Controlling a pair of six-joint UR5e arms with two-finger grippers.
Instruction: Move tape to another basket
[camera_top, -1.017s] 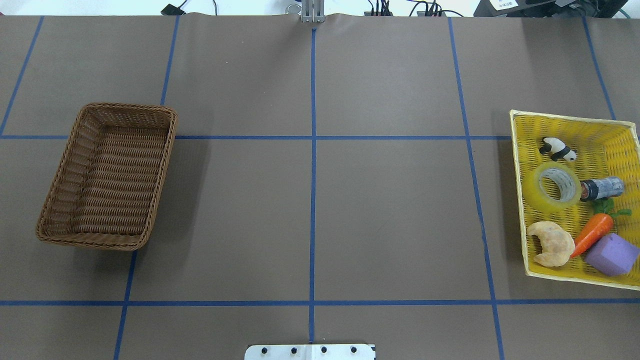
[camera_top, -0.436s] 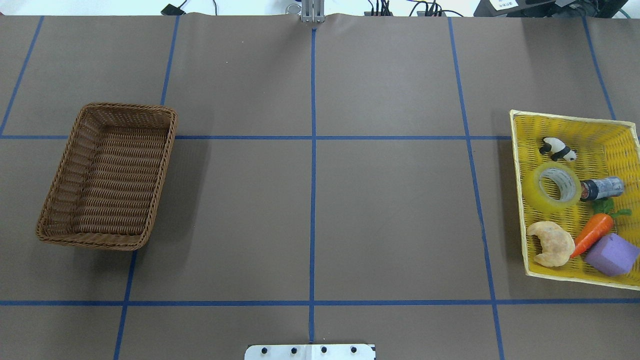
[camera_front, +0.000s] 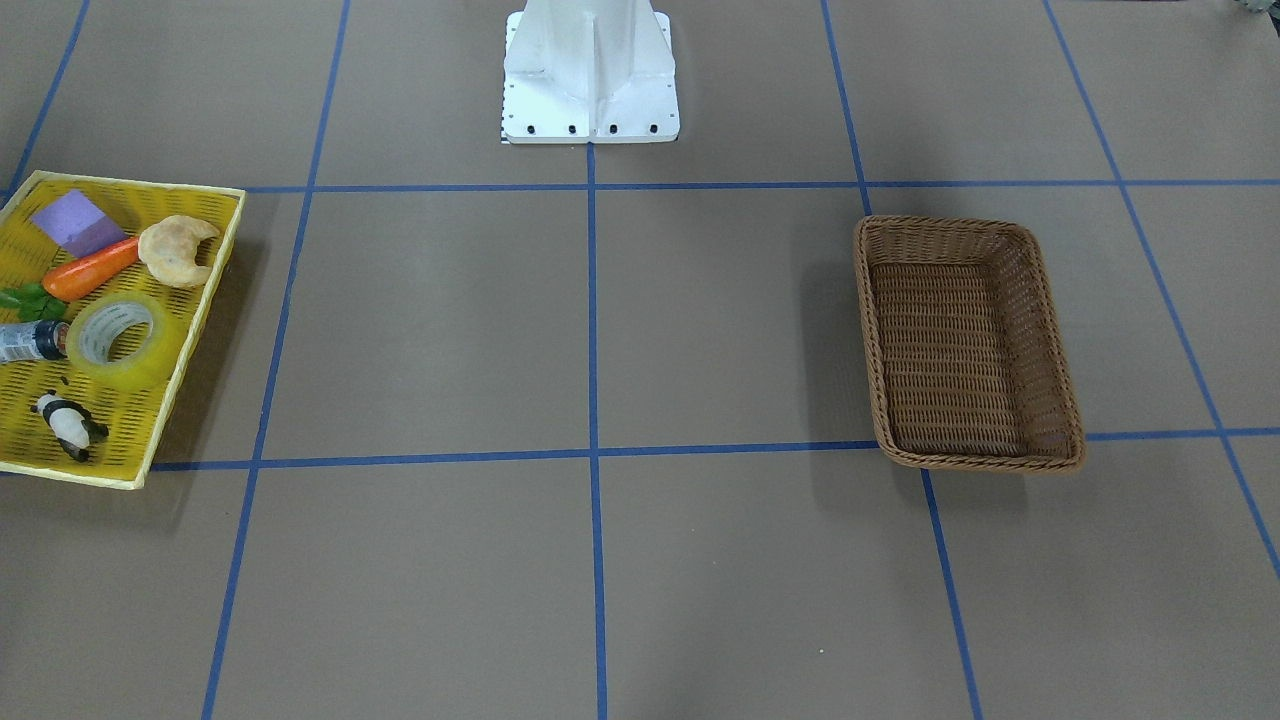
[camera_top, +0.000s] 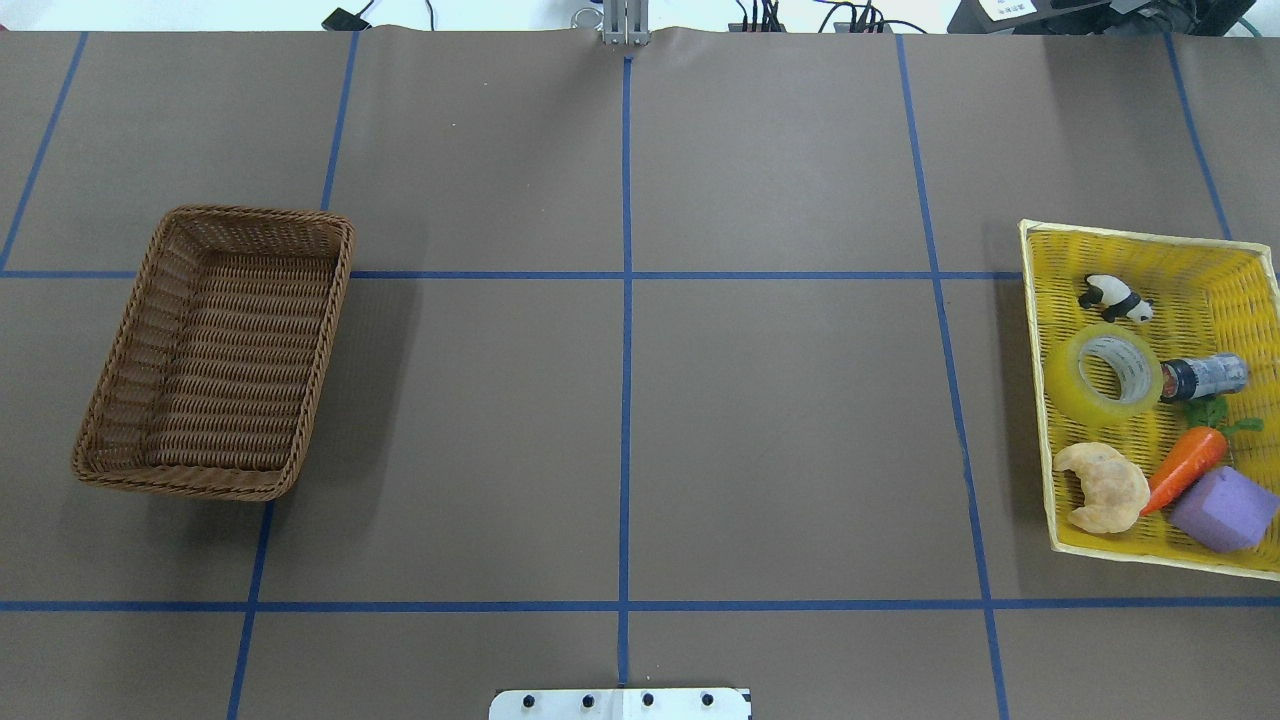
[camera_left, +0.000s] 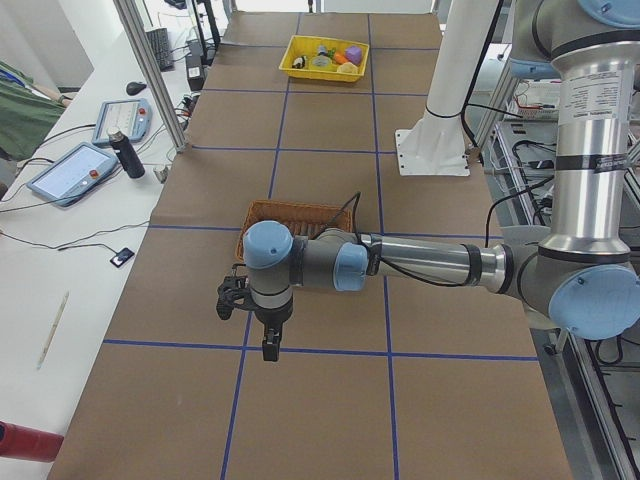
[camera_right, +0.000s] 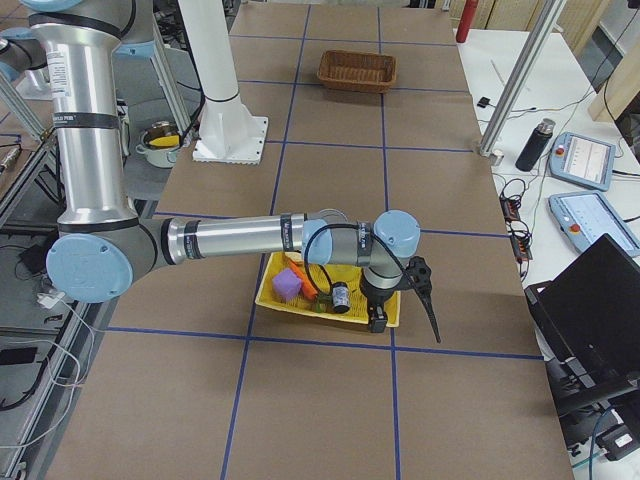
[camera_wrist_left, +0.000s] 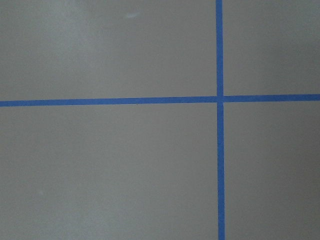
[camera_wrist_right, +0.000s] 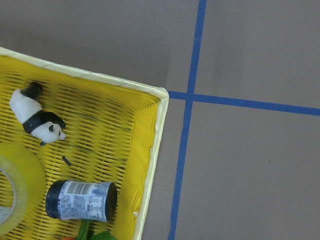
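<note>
I log the tape (camera_top: 1070, 388) lying flat in the yellow tray (camera_top: 1040, 400) with a panda (camera_top: 1115, 298), bottle (camera_top: 1205, 377), croissant (camera_top: 1105, 487), carrot (camera_top: 1185, 468) and purple block (camera_top: 1225, 508). It is clear of my right gripper (camera_right: 424, 297), which hangs over the tray's corner. The brown basket (camera_top: 318, 350) sits well apart. I cannot tell the finger spread on the right or left gripper (camera_left: 232, 298).

The left arm (camera_left: 430, 262) hangs down from its shoulder, bends at the elbow and runs its forearm level above the desk (camera_left: 320, 400), reaching away from the base. The left wrist (camera_left: 270, 265) turns downward, and the left tool (camera_left: 231, 303) hangs beside it, clear of the desk. The right arm (camera_right: 240, 238) takes a like pose, forearm level, right wrist (camera_right: 395, 235) bent down, right tool (camera_right: 428, 305) pointing down. How either tool's jaws stand cannot be told.
</note>
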